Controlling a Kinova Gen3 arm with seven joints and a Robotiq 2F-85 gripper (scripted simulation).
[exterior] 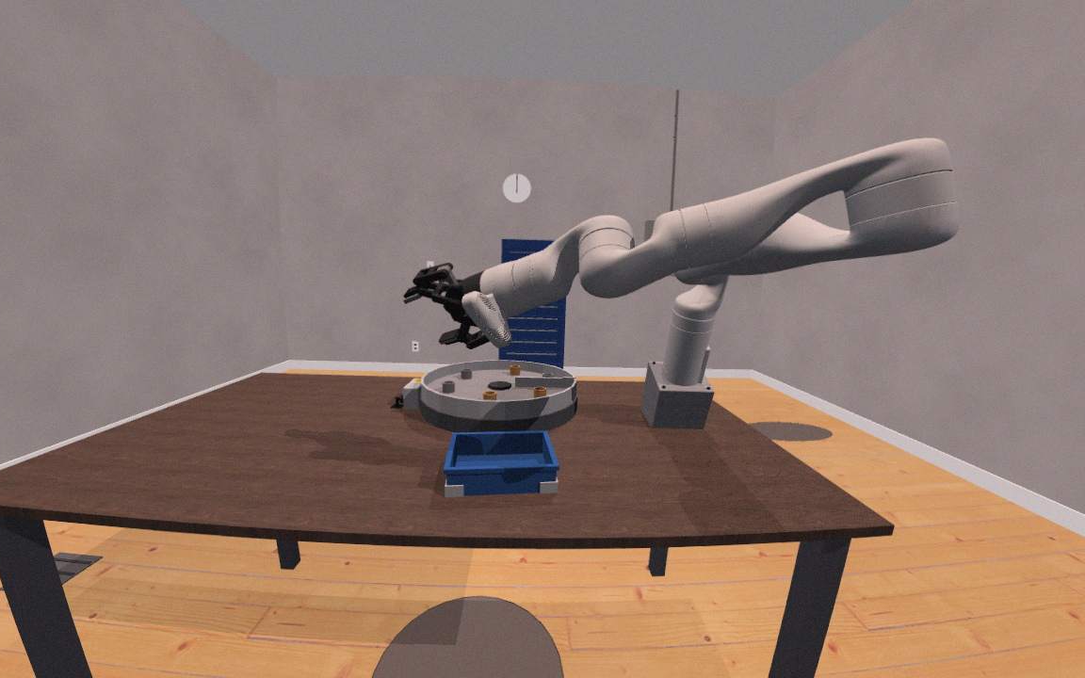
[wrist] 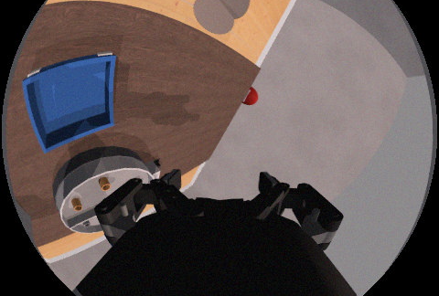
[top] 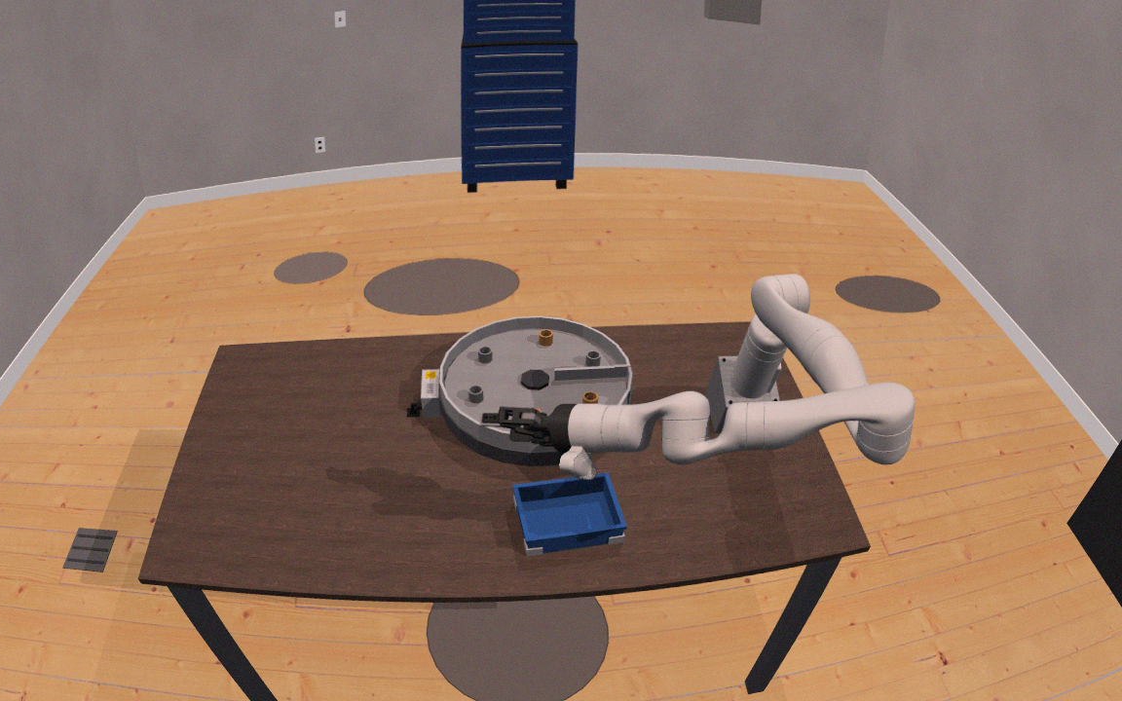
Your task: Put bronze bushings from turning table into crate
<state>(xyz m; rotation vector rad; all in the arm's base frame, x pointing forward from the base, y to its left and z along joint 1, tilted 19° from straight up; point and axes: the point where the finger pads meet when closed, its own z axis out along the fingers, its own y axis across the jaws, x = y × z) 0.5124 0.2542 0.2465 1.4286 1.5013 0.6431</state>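
Note:
The turning table (top: 508,361) (exterior: 454,411) carries three bronze bushings: one (top: 545,337) (exterior: 514,370) at the back, one (top: 590,398) (exterior: 540,392) at the right, and one (exterior: 489,395) at the front, mostly hidden by the gripper in the top view. Three steel bushings also stand on it: one (top: 485,354) (exterior: 466,373) back left, one (top: 475,393) (exterior: 448,387) left, one (top: 593,358) (exterior: 548,376) back right. The blue crate (top: 574,540) (exterior: 500,480) in front shows nothing inside. My gripper (top: 494,421) (exterior: 426,318) (wrist: 219,180) is open and empty, tilted, high above the turning table's front left.
A grey divider bar (top: 591,373) (exterior: 542,381) lies across the turning table's right side, beside the dark hub (top: 535,379). A raised wall rings the turning table. A small white box (top: 430,391) adjoins its left side. The arm's base (top: 743,400) (exterior: 677,395) stands at the right.

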